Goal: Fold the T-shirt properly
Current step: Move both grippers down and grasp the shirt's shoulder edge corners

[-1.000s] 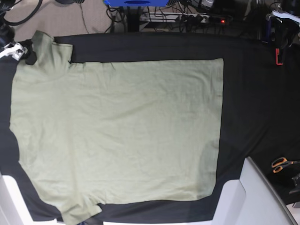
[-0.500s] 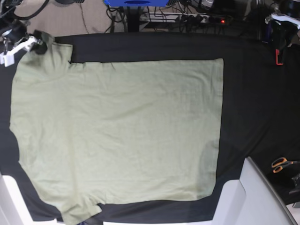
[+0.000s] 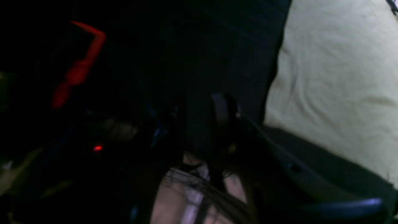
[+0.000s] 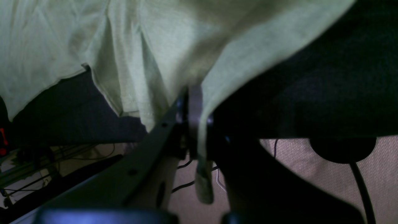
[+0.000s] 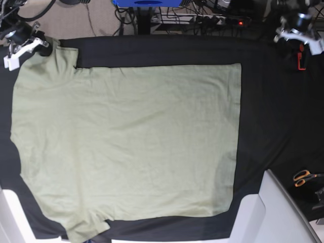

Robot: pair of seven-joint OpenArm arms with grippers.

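Here the T-shirt lies spread out flat on the black cloth that covers the table, and it fills most of the left and middle part of the base view. Its straight hem is toward the right of that view and its two sleeves are at the left, one at the top left corner and one at the bottom left. The right gripper is at that top left sleeve. In the right wrist view its jaws are pressed together on the edge of the sleeve, so the pale green fabric is pinched between them, and a small end of fabric hangs down below the fingers. The cloth near this grip is pulled up into soft folds. The left gripper is at the top right corner of the base view, well apart from the T-shirt and above the black cloth, near a small red object. The left wrist view is very dark, so I cannot tell if its jaws are spread or together; only the edge of the T-shirt is seen there at the right. A pair of scissors with orange handles lies on the black cloth at the right edge.
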